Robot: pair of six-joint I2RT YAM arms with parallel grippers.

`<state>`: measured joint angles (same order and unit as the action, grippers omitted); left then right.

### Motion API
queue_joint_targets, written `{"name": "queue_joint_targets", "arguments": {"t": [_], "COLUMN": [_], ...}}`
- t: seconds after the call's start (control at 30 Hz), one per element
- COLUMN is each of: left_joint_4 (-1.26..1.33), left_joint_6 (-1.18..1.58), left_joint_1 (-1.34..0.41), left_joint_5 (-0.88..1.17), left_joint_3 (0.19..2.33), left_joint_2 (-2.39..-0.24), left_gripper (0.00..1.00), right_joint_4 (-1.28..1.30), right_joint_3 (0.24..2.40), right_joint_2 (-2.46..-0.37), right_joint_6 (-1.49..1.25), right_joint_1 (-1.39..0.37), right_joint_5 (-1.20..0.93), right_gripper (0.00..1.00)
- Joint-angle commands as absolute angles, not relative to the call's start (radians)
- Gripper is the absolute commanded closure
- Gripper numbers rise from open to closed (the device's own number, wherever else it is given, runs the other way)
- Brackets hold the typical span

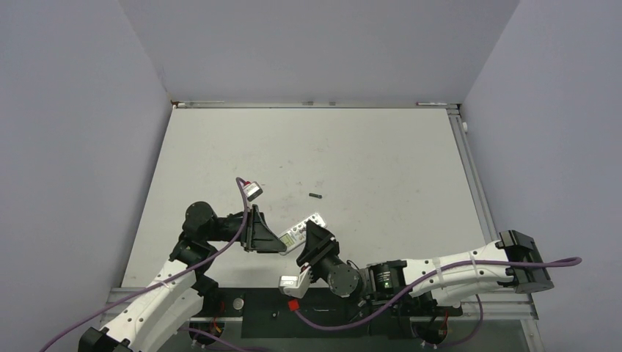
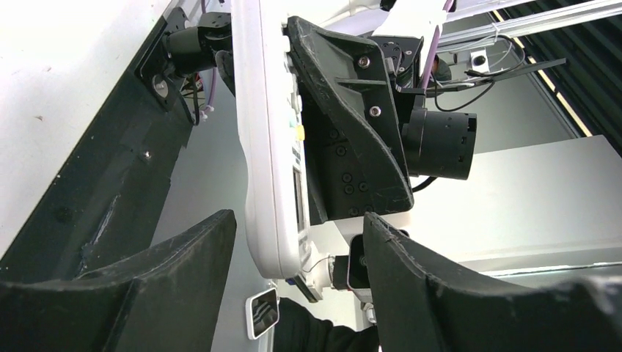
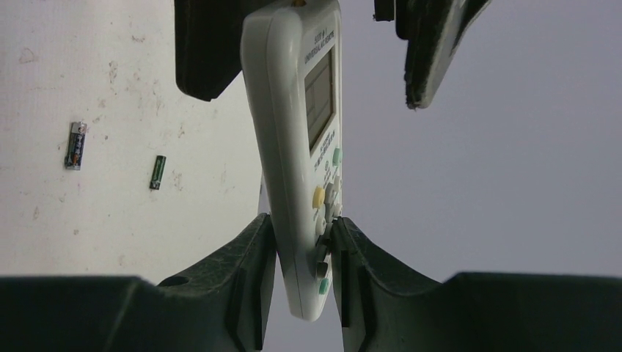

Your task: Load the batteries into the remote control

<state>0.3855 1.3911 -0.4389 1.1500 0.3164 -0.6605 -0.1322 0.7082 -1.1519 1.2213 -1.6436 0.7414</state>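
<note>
The remote control (image 3: pixel 301 147) is held off the table (image 1: pixel 381 161), between the two arms near the front edge. It is clamped at its button end by the right gripper (image 3: pixel 306 224), whose jaws are closed on its face and back. The left gripper (image 2: pixel 299 218) stands open around the screen end; a gap is seen on each side and nothing is gripped by it.

The step in hand is judged to be a handover, with the remote control now carried by the right gripper alone. Before the left gripper is drawn away, its jaws should be kept clear of both sides so that the remote control is not knocked or twisted in its narrow hold. The right-hand grip sits across the buttons, so a firm, steady squeeze is called for. The back must next be turned within reach, and the hold should not cover the battery recess.

Neither cell is loaded yet: the first battery (image 3: pixel 75 145) and the second battery (image 3: pixel 158 172) lie near each other on the table, well apart from the remote control.
</note>
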Motion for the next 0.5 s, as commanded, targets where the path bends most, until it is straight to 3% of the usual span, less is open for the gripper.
{"name": "queue_joint_targets", "arguments": {"t": [0.0,0.13,0.3,0.47], "left_joint_4": [0.388,0.281,0.028,-0.067], "left_joint_6": [1.330,1.241,1.033,0.960], "left_joint_1": [-0.429,-0.406,-0.358,-0.324], "left_joint_5": [1.146,1.125,1.054,0.999], "left_joint_3": [0.351,0.394,0.485,0.526], "left_joint_2": [-0.651,-0.642,-0.603,-0.569], "left_gripper": [0.36,0.30,0.27,0.24], "right_joint_4": [-0.081,0.012,0.189,0.265], "right_joint_3": [0.719,0.747,0.815,0.829], "right_joint_2": [-1.110,-1.089,-1.068,-1.035], "right_joint_6": [1.154,1.068,0.879,0.723], "right_joint_1": [-1.641,-1.641,-1.615,-1.561], "right_joint_5": [0.757,0.757,0.711,0.661], "right_gripper": [0.92,0.92,0.91,0.92]}}
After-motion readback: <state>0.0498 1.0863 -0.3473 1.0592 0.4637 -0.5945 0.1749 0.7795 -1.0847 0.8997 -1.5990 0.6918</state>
